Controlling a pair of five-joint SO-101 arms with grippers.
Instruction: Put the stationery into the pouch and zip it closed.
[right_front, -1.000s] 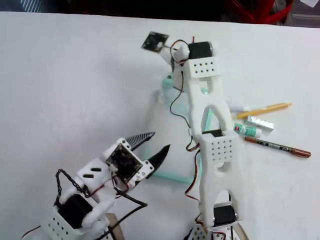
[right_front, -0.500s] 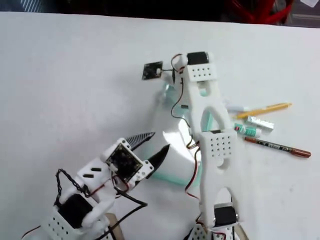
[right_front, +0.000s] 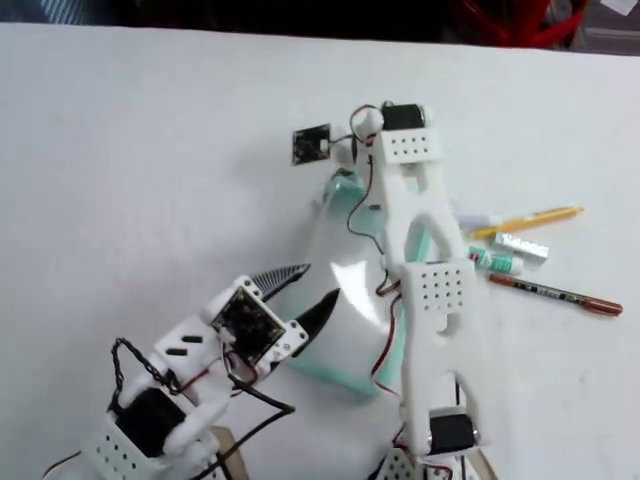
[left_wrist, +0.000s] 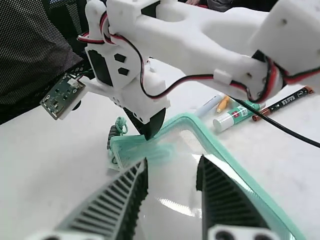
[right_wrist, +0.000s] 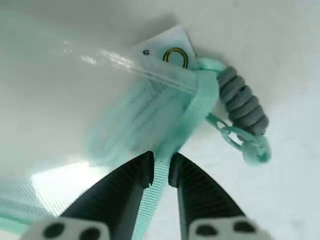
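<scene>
The pouch (right_front: 340, 300), clear plastic with a mint-green border, lies about the middle of the table (right_front: 150, 150), running from its centre down toward the near edge. The right gripper (right_wrist: 160, 161) has its two black jaws pinched together on the green edging strip at the pouch's far corner. Just beside that grip a grey coiled cord (right_wrist: 244, 107) and a small green clip (right_wrist: 245, 142) hang off the same corner. The left gripper (right_front: 322, 281) sits over the pouch's near half with its jaws apart and nothing between them but the clear plastic below. All the stationery is outside the pouch, laid out on the table toward the right edge: a white pen (right_front: 470, 215), a yellow pencil (right_front: 528, 219), a glue stick (right_front: 493, 261) and a brown marker (right_front: 555, 293), close together, with the right arm standing between them and the pouch
</scene>
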